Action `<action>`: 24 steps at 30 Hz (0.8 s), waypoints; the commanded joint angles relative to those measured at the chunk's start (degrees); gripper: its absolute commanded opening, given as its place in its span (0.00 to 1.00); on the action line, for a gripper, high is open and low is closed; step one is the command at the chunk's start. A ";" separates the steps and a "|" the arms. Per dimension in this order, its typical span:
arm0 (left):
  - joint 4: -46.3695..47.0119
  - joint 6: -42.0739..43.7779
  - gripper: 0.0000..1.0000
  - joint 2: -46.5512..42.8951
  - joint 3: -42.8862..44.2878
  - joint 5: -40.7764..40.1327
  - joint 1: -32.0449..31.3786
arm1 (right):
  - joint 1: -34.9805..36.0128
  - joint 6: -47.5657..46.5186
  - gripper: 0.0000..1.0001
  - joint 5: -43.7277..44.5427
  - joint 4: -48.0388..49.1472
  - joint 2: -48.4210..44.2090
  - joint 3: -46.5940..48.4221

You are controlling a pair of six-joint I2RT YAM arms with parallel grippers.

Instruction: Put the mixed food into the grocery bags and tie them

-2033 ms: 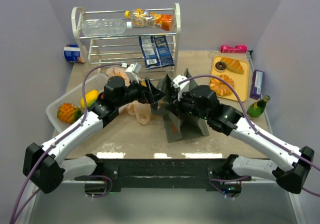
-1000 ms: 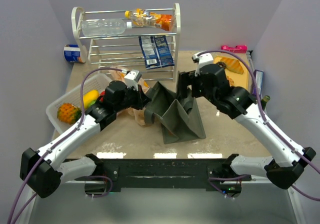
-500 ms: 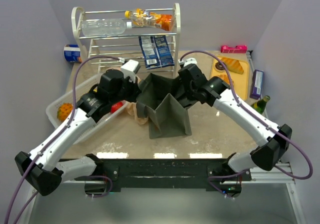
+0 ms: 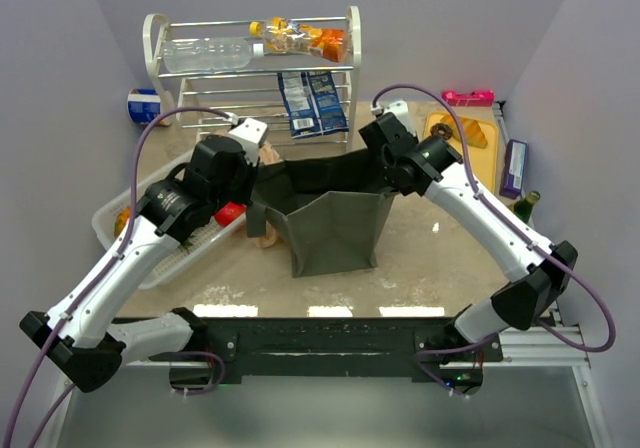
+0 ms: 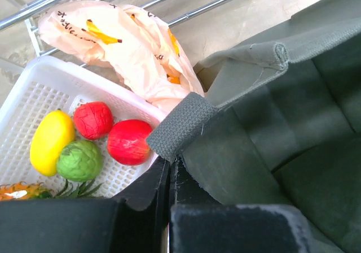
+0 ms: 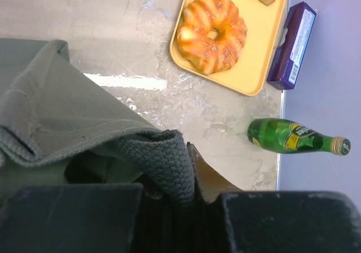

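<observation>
Both sides of the olive tote (image 4: 335, 223), standing mid-way across the surface (image 4: 430, 258), are pinched: left hand (image 5: 169, 174) closed tight on the webbing strap (image 5: 180, 123) at its 9 o'clock rim, right hand (image 6: 192, 179) clamped on the woven handle (image 6: 163, 162) at 3 o'clock. Light, floppy fabric that will probably sag; the stiffer straps look the surest hold.

So the table (image 4: 440, 258) is a beige speckled top. A wire rack (image 4: 155, 48) stands at the back with a blue can (image 4: 143, 106) beside it. White basket (image 4: 105, 230) on the left, olive tote (image 4: 335, 233) in the middle, and a peach plastic bag (image 5: 124, 44) crumpled between them. On the right are a yellow tray (image 6: 265, 55), a purple box (image 6: 290, 47) and a green bottle (image 6: 287, 137) standing upright.
</observation>
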 commanded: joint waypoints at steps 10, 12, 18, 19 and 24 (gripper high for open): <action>9.24 7.41 0.00 1.71 -4.92 9.65 4.26 | -1.98 -7.86 0.80 -17.37 4.87 -8.76 7.56; 11.60 9.26 0.00 2.51 -5.36 12.11 7.07 | -2.07 -9.71 0.86 -20.45 6.79 -7.62 13.34; 23.89 11.55 0.00 0.05 -10.89 18.60 9.01 | -2.07 -18.23 0.89 -32.30 15.05 0.81 30.64; 25.58 11.81 0.00 -0.91 -12.90 19.23 9.10 | -1.98 -20.15 0.89 -33.54 15.41 4.91 33.74; 32.35 10.76 0.00 -2.85 -16.34 22.75 11.64 | -2.51 -27.45 0.89 -42.51 16.99 18.29 55.64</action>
